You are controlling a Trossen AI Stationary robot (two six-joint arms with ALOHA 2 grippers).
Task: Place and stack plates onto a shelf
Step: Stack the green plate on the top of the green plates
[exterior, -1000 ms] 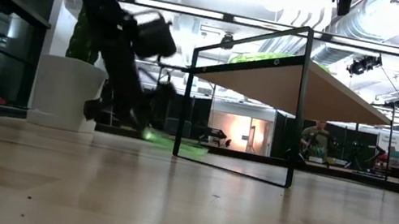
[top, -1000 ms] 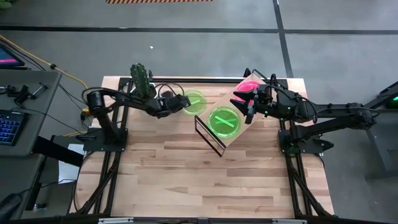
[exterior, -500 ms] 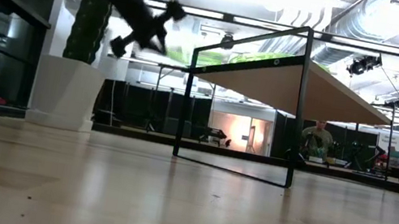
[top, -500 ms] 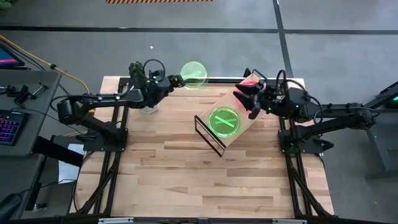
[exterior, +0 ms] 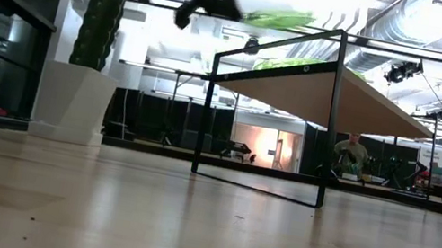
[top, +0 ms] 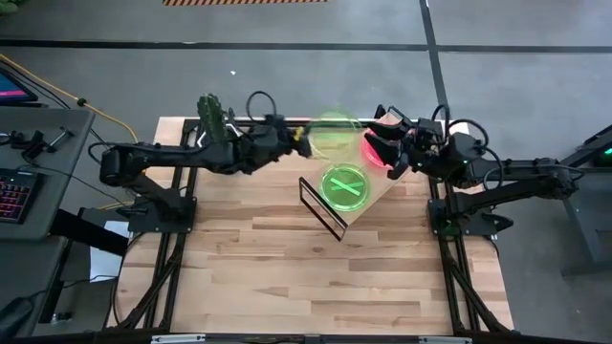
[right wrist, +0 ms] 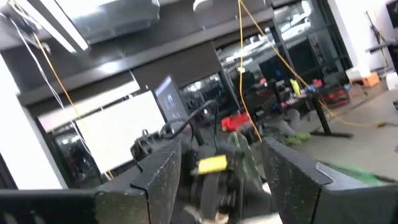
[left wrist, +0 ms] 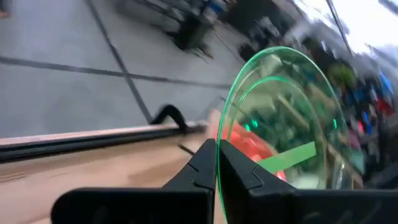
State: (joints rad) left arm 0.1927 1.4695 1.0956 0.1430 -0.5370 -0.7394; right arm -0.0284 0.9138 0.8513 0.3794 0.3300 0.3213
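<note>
The left wrist view alone shows the left hand (left wrist: 216, 163) pinching a green plate's (left wrist: 280, 118) rim above the shelf (top: 368, 196).

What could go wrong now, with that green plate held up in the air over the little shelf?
1. The left pincer grips the green plate only by its rim, so it might slip and drop.
2. The right pincer hovers close by beside a pink plate, so the two arms could bump.
3. Another green plate already lies on the shelf; a crooked landing might knock it.
</note>
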